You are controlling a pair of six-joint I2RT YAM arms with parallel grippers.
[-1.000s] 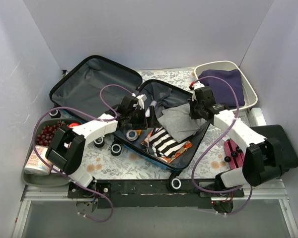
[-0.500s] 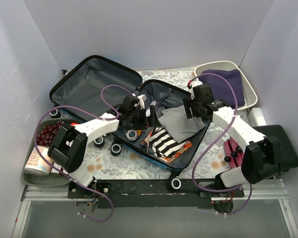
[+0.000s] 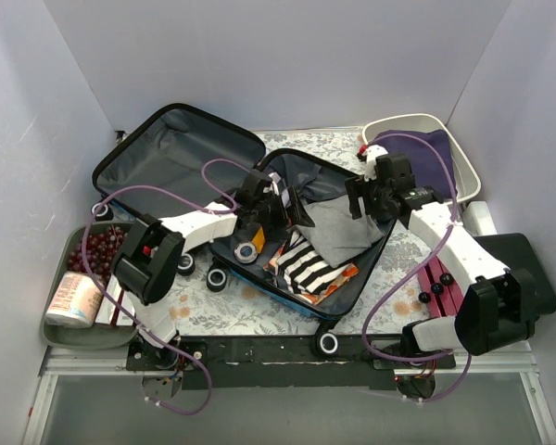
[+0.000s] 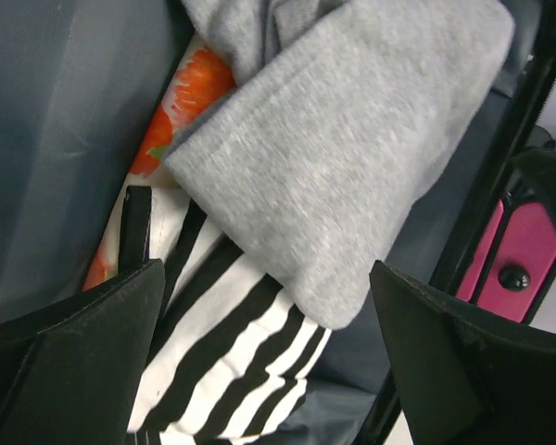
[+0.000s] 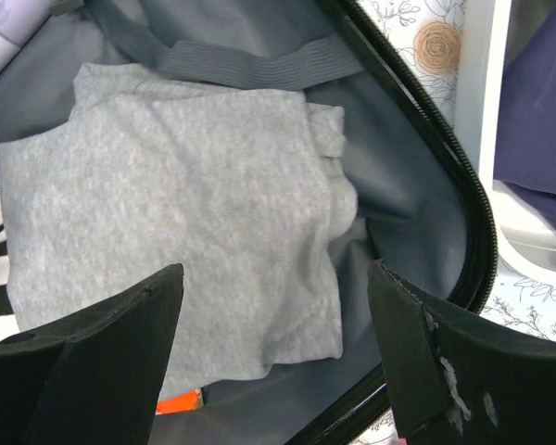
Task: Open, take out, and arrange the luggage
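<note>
Luggage open, unpacking only partly done

We see the luggage (image 3: 171,162) lying with its lid flung flat on the table (image 3: 232,311), left of a white tub (image 3: 415,118) that holds a navy cloth (image 3: 435,153). A folded grey top (image 3: 334,232) and a striped garment (image 3: 306,267) lie inside, so taking out and arranging are left. Our left fingers (image 4: 83,362) and right fingers (image 5: 93,362) hang spread and empty over those clothes.

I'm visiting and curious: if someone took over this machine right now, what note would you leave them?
Left hand: open, empty, over the black-and-white striped cloth.
Right hand: open, empty, above the folded grey garment.
The hard-shell suitcase with dark grey lining lies open.
Done: opening; a dark purple cloth lies in the white plastic tub.
To do: take out and arrange the grey and striped items.
</note>
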